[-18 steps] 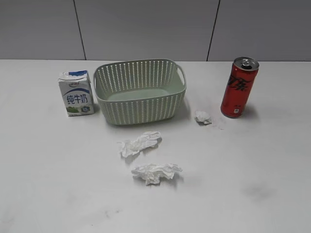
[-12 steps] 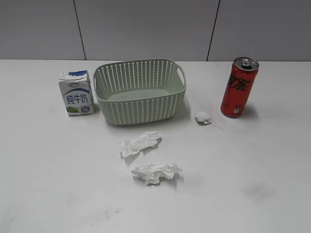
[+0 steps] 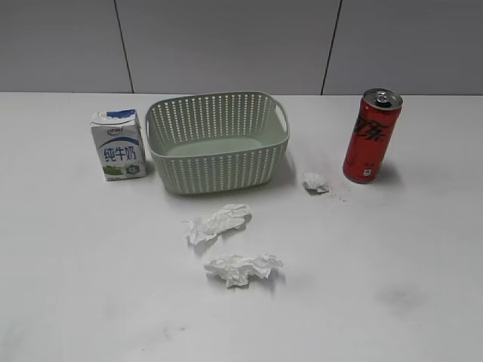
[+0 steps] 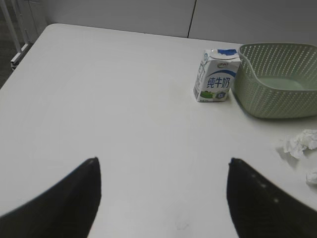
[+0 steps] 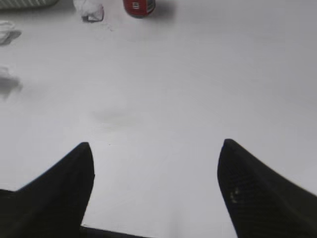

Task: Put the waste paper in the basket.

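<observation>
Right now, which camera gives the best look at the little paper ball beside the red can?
The exterior view: the small paper ball lies whole between basket and can. The right wrist view catches it at the top edge, partly cut off. The left wrist view misses it.

A matte white table (image 3: 392, 249) is filling the foreground, while grey wall panels (image 3: 226, 45) with dark vertical seams are standing behind it.
</observation>
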`<state>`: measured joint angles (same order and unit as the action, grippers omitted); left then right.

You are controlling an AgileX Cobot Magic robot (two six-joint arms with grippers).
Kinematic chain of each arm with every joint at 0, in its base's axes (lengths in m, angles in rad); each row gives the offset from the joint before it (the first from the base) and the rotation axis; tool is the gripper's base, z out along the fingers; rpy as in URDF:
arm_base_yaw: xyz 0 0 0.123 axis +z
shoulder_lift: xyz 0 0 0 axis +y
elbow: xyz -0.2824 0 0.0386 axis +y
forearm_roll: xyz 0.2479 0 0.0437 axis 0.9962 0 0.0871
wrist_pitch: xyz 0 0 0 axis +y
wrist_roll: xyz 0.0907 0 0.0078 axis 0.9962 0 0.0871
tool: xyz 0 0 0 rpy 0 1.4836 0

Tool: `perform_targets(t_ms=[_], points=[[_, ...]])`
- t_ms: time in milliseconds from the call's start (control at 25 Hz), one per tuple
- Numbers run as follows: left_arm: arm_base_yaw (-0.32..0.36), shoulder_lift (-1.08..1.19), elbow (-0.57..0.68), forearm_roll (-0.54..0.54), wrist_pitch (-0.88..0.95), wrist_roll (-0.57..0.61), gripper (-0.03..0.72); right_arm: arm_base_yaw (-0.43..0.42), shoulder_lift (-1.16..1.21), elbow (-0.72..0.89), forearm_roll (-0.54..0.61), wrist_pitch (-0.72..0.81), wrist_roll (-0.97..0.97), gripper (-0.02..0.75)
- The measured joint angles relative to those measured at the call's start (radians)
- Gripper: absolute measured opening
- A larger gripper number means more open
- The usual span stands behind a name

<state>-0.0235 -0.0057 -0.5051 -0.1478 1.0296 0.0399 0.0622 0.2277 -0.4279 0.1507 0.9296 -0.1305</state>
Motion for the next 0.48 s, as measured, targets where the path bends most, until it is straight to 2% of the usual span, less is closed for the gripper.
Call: perform_targets(t_ms=[280, 480], points=[[0.000, 0.000, 0.000, 0.000, 0.000, 0.000, 0.587, 0.000, 0.344, -0.044, 0.187, -0.089, -0.234, 0.589], [0.000, 0.000, 0.000, 0.000, 0.000, 0.000, 0.587, 0.006, 0.601, -0.129, 0.226, -0.098, -0.355, 0.589]])
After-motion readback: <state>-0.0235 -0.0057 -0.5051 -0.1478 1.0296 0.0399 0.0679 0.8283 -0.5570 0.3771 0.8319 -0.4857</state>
